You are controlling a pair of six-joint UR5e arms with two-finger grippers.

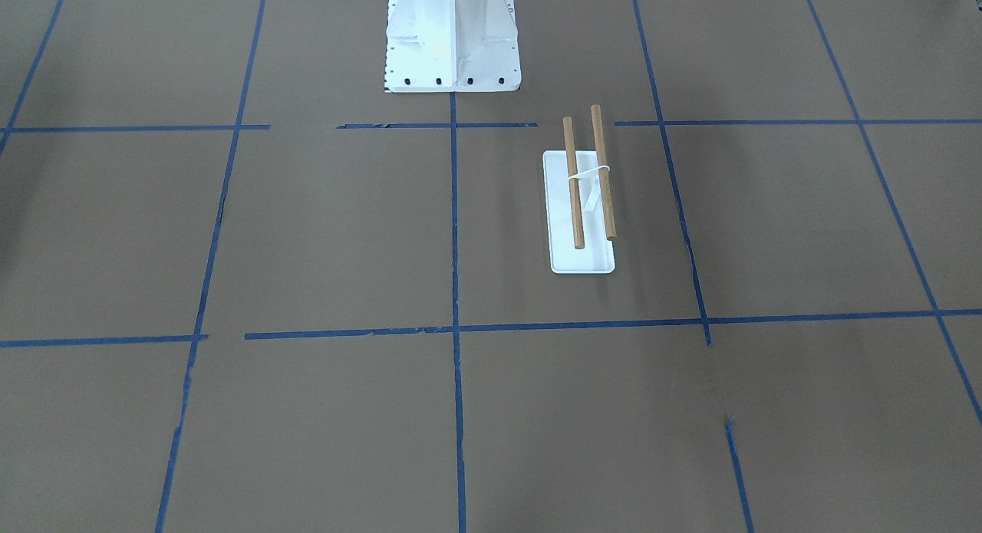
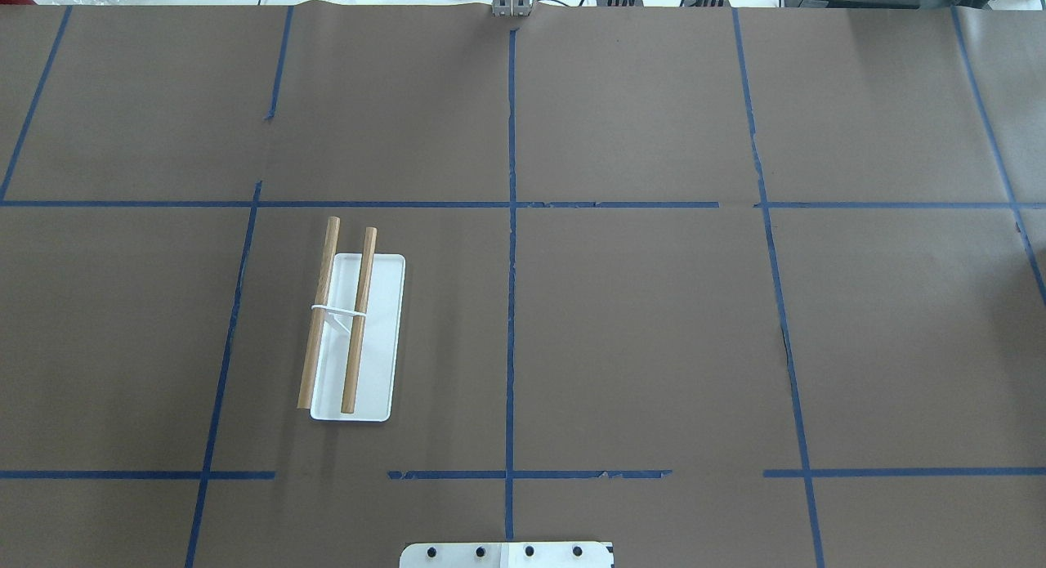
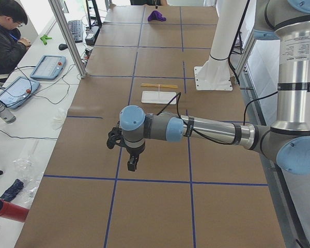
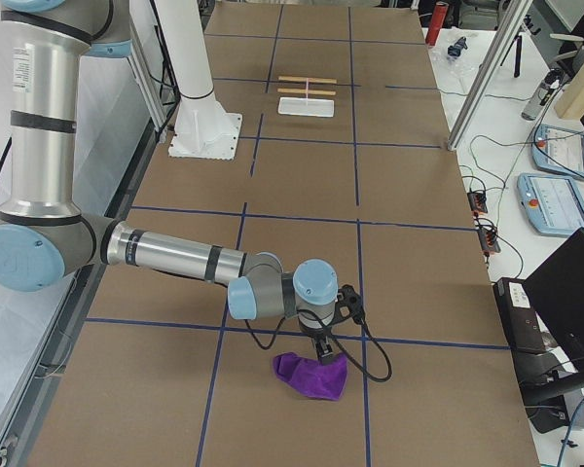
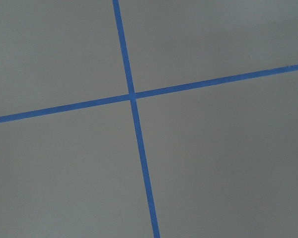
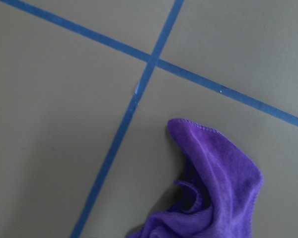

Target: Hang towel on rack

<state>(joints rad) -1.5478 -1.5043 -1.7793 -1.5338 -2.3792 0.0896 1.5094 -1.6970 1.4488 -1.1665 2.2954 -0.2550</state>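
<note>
Towel, purple and crumpled, hangs on nothing yet. It lies in a heap on the brown table at the robot's right-hand end, well apart from the rack.

Walking the table from the robot's left, the left gripper comes first. It hangs over bare paper near a crossing of blue tape lines, with nothing beneath it. From the side I cannot tell whether its fingers are apart or together.

Next is the rack, upright on its white base on the robot's left half of the table, with both wooden rods bare.

Past the white pedestal, at the right end, the right gripper points down near the heap, well above the cloth. It does not touch the cloth; whether its fingers are spread or closed, I cannot tell.

By my reckoning, nothing of the job is finished. The pick-up, the carry across the table and the drape over a rod are all left to do.
</note>
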